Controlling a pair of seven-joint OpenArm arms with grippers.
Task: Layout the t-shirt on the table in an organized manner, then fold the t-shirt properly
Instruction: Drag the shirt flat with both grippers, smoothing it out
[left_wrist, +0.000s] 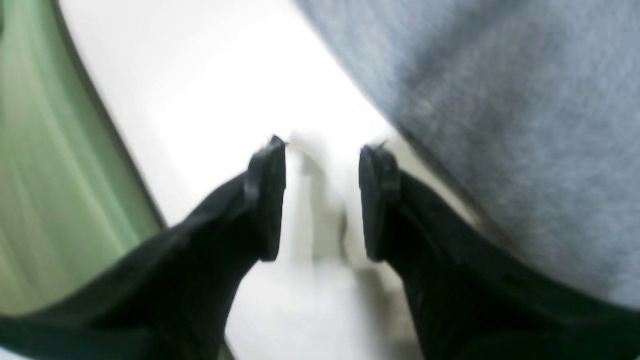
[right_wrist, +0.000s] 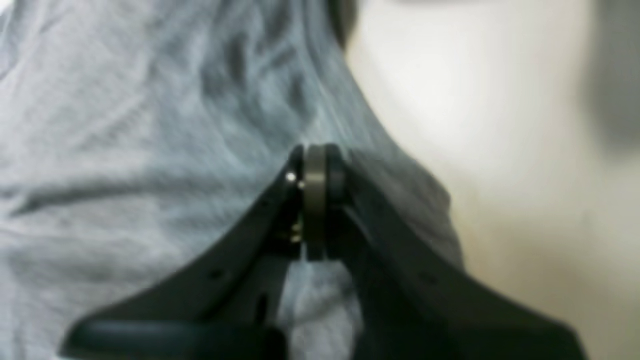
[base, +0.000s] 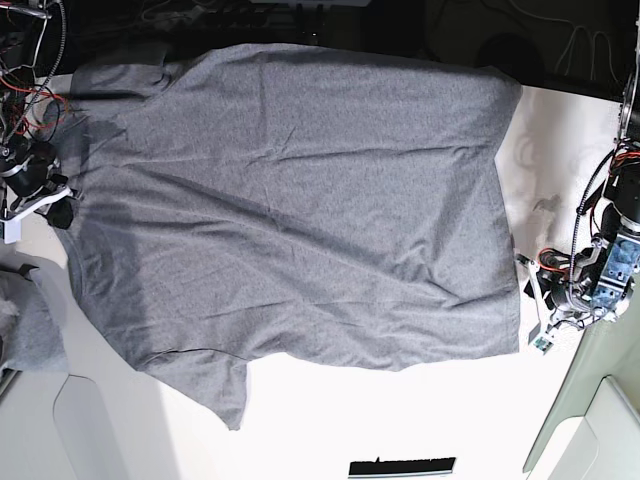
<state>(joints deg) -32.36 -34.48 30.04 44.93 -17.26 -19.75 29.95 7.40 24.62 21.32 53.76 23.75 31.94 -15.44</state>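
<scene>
Right hand (right_wrist: 315, 200) pinched tight on a fold of the t-shirt (base: 290, 200), pads pressed together with grey cloth bunched around and below them. Left hand (left_wrist: 322, 200) spread apart and empty, hanging over bare white worktop (base: 400, 420) just beside the shirt's straight edge, not touching it. Shirt itself lying nearly flat across most of the worktop in the base view, far edge running off into the dark at the top, one sleeve trailing toward the near side, long shallow wrinkles slanting across the body. Smaller lighter cloth bundle (base: 35, 330) sitting apart at the near corner on the right arm's side; pale green panel (base: 590, 400) curving along the left arm's side. Likely still the laying-out step: spread but not yet smooth or square. Next move probably calling for the empty hand to drop onto the nearby edge and close, then both drawing outward together to take out the creases before any fold. Wrist views blurred, so finer detail hard to tell.
</scene>
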